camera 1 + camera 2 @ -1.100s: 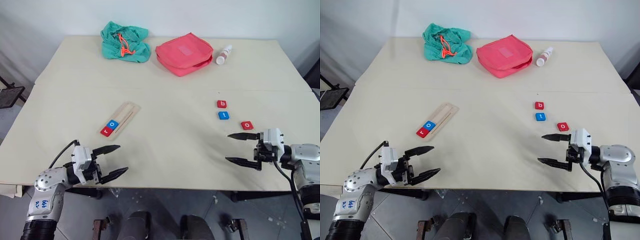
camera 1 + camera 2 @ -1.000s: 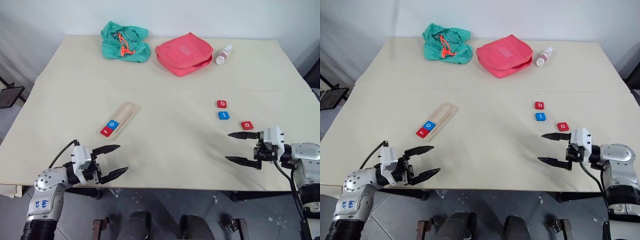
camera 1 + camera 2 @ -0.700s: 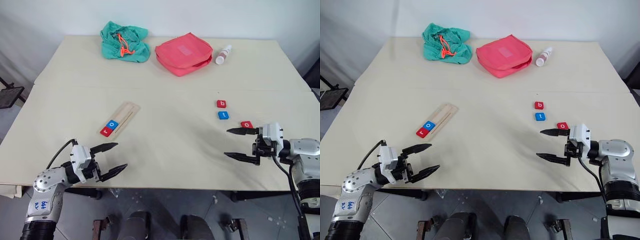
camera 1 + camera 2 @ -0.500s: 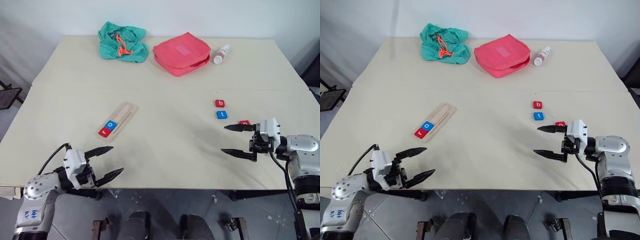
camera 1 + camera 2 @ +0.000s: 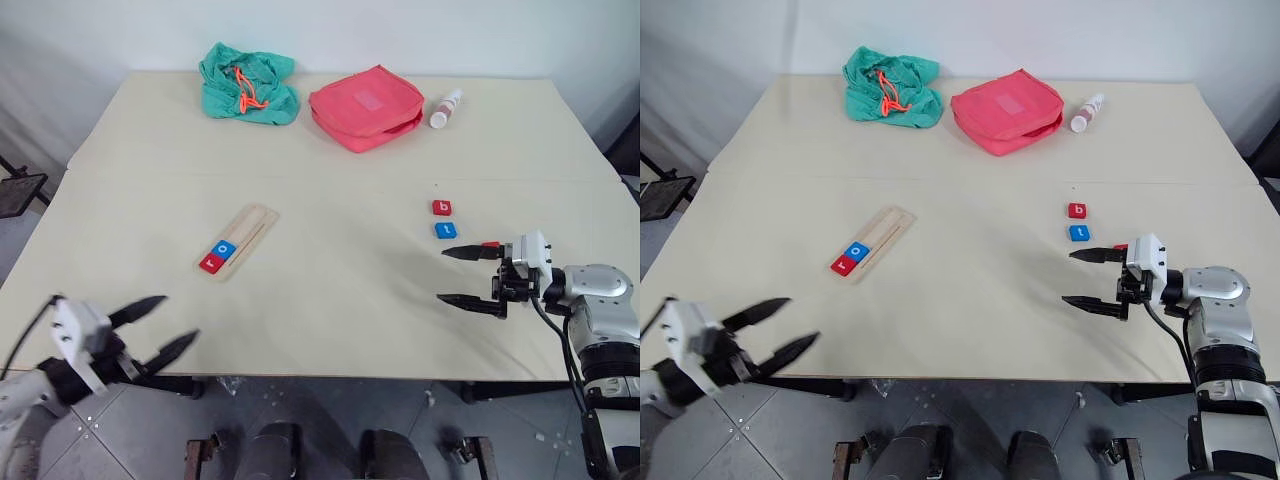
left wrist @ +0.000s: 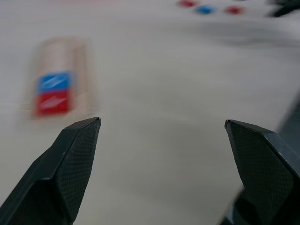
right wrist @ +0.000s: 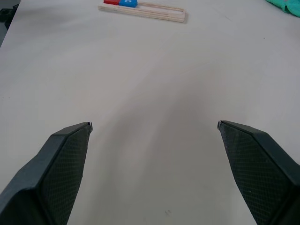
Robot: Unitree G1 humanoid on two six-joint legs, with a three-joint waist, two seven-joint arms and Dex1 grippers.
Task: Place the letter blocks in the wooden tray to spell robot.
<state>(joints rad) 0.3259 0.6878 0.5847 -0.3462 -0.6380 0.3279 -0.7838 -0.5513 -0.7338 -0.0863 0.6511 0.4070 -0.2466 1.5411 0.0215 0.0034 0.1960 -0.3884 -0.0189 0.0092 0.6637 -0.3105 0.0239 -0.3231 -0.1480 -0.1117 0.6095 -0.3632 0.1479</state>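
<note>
Nearby, red pouch (image 5: 367, 106), green cloth (image 5: 248, 84), small bottle (image 5: 446, 108), both grippers' fingers wide, empty.

Left gripper (image 6: 161, 124) with fingers spread wide above the table (image 6: 154, 93); beyond, the wooden tray (image 6: 61, 77) holds a blue block (image 6: 55, 81) touching a red block (image 6: 52, 102).

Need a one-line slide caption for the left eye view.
Tray holds r and o; b and t wait beside the open right gripper.
</note>
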